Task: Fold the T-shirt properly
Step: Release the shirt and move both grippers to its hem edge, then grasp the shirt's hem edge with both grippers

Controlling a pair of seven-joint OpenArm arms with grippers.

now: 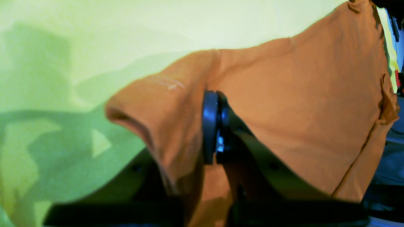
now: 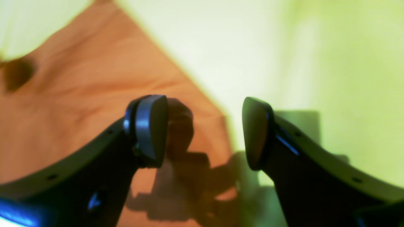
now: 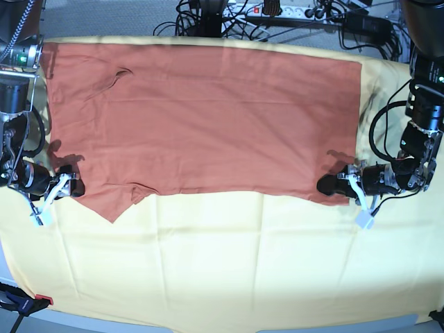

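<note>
Left fingers (image 1: 216, 129) pinched on T-shirt (image 3: 208, 118) hem, arm low; right fingers (image 2: 205, 132) spread, holding nothing

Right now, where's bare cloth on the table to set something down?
Free: the wide yellow cloth strip between the T-shirt near hem and the table's front edge, plus a narrow strip right of the shirt. Crowded: both near shirt corners, with the left gripper shut on fabric and the right gripper open; cables line the far edge.
</note>
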